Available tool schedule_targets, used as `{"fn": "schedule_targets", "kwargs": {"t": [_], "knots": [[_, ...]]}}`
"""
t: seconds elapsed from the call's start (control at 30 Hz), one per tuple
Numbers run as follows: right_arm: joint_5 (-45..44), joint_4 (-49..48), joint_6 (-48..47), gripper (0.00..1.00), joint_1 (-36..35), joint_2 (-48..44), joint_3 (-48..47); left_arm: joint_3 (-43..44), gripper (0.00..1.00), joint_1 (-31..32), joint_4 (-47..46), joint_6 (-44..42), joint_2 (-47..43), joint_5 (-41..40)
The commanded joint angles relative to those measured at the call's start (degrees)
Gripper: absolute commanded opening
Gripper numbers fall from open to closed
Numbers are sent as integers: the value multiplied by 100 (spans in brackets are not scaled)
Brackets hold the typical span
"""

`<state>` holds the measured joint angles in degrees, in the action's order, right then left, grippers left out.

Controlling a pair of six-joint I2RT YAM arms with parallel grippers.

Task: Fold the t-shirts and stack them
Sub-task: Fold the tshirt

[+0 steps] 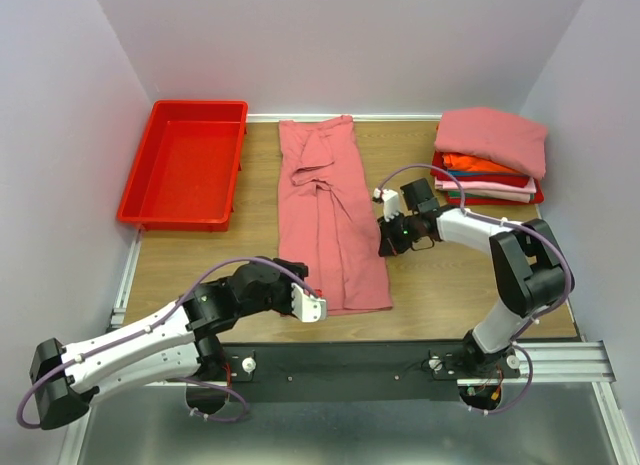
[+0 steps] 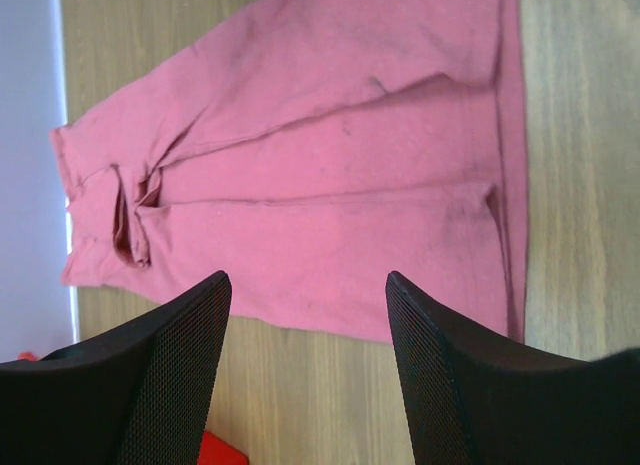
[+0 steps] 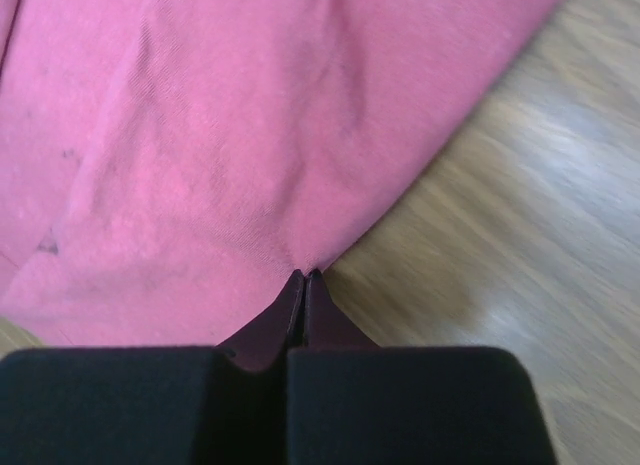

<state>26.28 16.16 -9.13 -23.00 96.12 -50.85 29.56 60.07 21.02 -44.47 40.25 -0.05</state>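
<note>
Left claw (image 2: pixel 305 280) hung released beside the salmon t-shirt (image 1: pixel 325 215), which lay lengthwise on the tabletop (image 1: pixel 440 285). Right claw (image 3: pixel 305 277) was clenched at its right edge. So thin a pinch might slip, spoiling the fold.

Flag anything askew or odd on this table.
The salmon-pink shirt is bunched and rumpled near its far end, its flaps overlapping unevenly. The stack of folded shirts is uneven, its top one overhanging slightly askew.
</note>
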Motion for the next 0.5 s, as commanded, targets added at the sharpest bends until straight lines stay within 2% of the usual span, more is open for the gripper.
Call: {"fn": "schedule_targets", "kwargs": {"t": [0.0,0.2,0.33,0.37,0.47], "knots": [[79,185,-36,0,393,74,-118,-91,72,22,69,-263,255,576],[-104,501,-519,0,727,4,-250,-117,72,22,-247,-519,773,1023],[-186,756,-985,3,806,-66,-347,-38,72,110,-580,-354,1186,1428],[-72,809,-1108,26,815,-101,-347,-21,72,145,-720,-300,1352,1481],[228,915,-1266,63,824,-365,-329,58,71,328,-870,-124,1695,1605]]}}
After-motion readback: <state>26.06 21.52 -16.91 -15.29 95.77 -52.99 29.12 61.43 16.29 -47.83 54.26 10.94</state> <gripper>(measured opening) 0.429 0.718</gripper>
